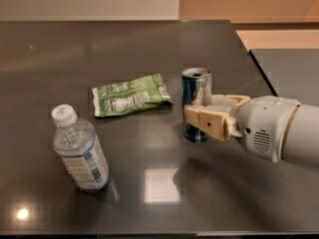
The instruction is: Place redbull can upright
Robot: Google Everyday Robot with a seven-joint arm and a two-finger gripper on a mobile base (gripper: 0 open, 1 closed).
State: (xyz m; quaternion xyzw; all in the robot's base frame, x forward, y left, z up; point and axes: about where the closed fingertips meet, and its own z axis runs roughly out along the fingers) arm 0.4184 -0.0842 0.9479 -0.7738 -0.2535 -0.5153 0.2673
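Observation:
The redbull can (195, 86), blue and silver with a silver top and an open tab hole, is held upright above the dark table (149, 44), right of centre. My gripper (198, 109) reaches in from the right at the can's mid-height. One tan finger (207, 123) crosses the can's front and the other lies behind it, so the fingers are shut on the can. The can's base hangs above the table surface. The white arm housing (271, 128) fills the right edge of the view.
A flat green snack bag (130, 94) lies left of the can. A clear water bottle (79, 151) with a white cap stands at the front left. The table's right edge (256, 59) runs close behind my arm.

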